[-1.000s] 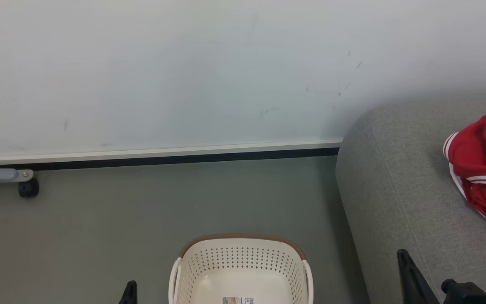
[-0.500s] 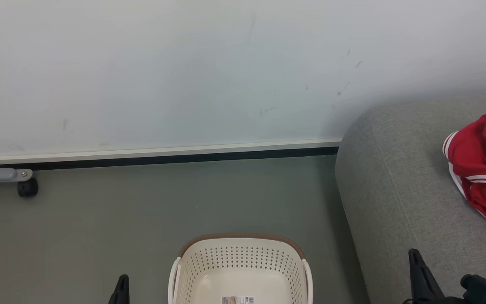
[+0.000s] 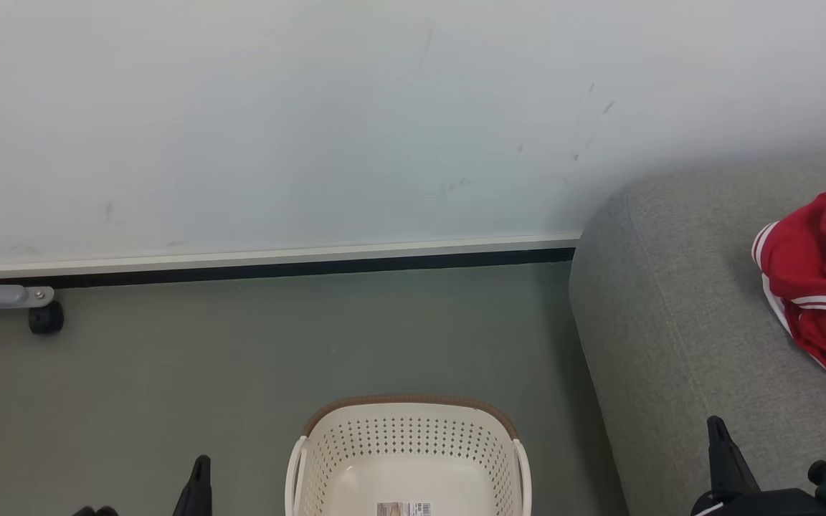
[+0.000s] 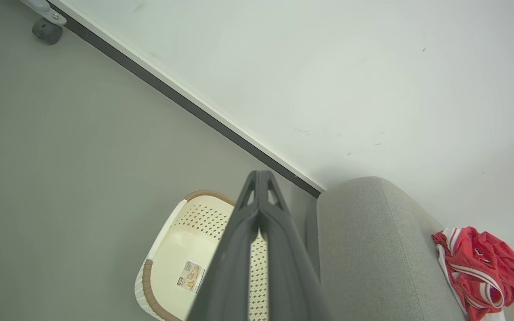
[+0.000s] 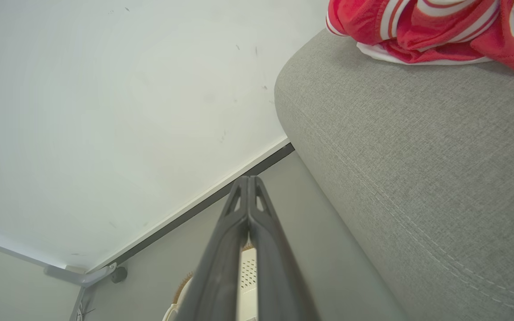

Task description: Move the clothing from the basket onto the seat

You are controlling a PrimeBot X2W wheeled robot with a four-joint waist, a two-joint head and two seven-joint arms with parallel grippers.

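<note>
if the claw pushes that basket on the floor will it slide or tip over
Probably slide: the basket looks empty but for a label, and it is thin perforated plastic, so likely light. It sits flat on the smooth grey floor and looks wide-based, so tipping seems unlikely unless pushed high up.

Bright, even light keeps all views sharp, casting only a soft shadow on the wall [image 3: 603, 193] beside the seat's [image 3: 671, 322] rounded corner.

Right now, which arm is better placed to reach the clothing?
Right. The right end effector is by the seat, where the clothing lies; the left end effector is left of the basket, which looks empty.
</note>
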